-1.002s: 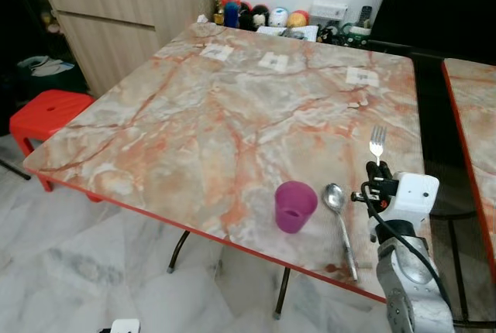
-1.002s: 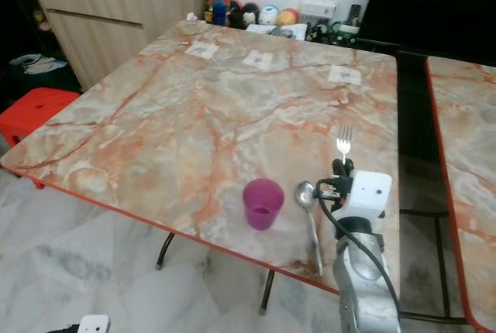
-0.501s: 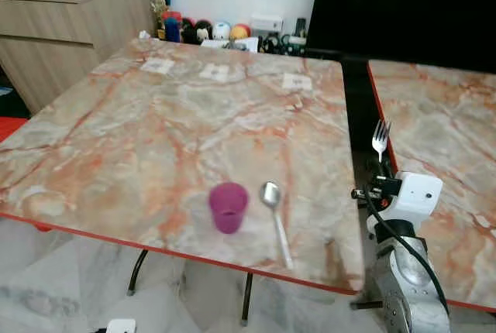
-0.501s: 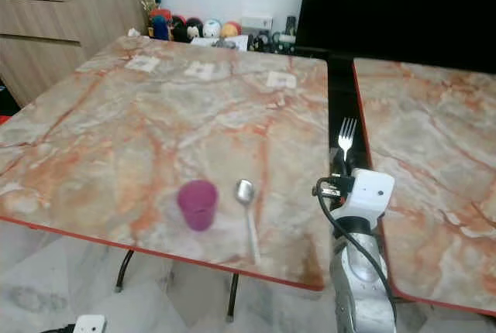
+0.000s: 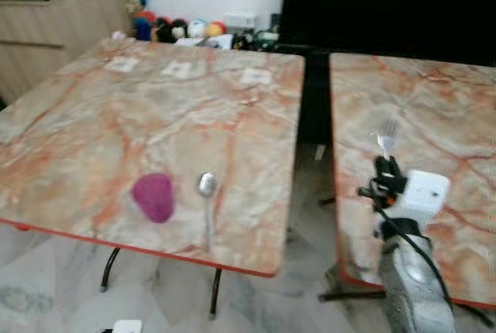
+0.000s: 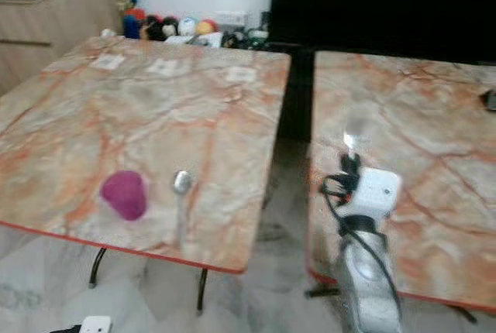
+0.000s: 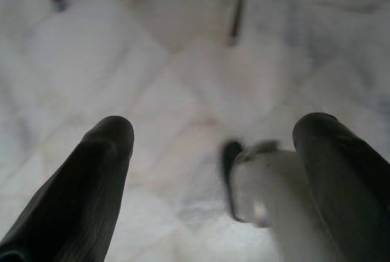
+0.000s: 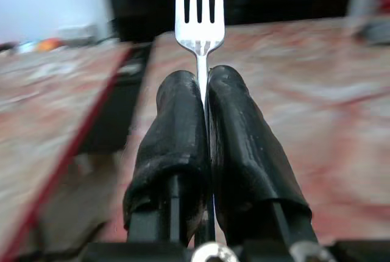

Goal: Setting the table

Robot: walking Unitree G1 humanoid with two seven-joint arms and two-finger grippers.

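My right gripper (image 5: 387, 167) is shut on a silver fork (image 5: 386, 136), held about level with the tines forward, over the near edge of the right-hand marble table (image 5: 434, 108). In the right wrist view the fork (image 8: 199, 12) rises from between the pressed black fingers (image 8: 177, 134). A purple cup (image 5: 153, 197) and a silver spoon (image 5: 207, 203) sit near the front edge of the left marble table (image 5: 139, 108). My left gripper (image 7: 213, 146) hangs open over the pale floor, with a white foot-like part beside one finger.
A dark gap (image 5: 314, 108) separates the two tables. Small toys and a white box (image 5: 194, 29) line the far edge of the left table. A wooden cabinet (image 5: 46, 15) stands at the back left. Marble floor (image 5: 62, 302) lies below.
The camera has swung to the right, so the left table, cup and spoon have slid left in the picture. The fork now is in front of the right table.
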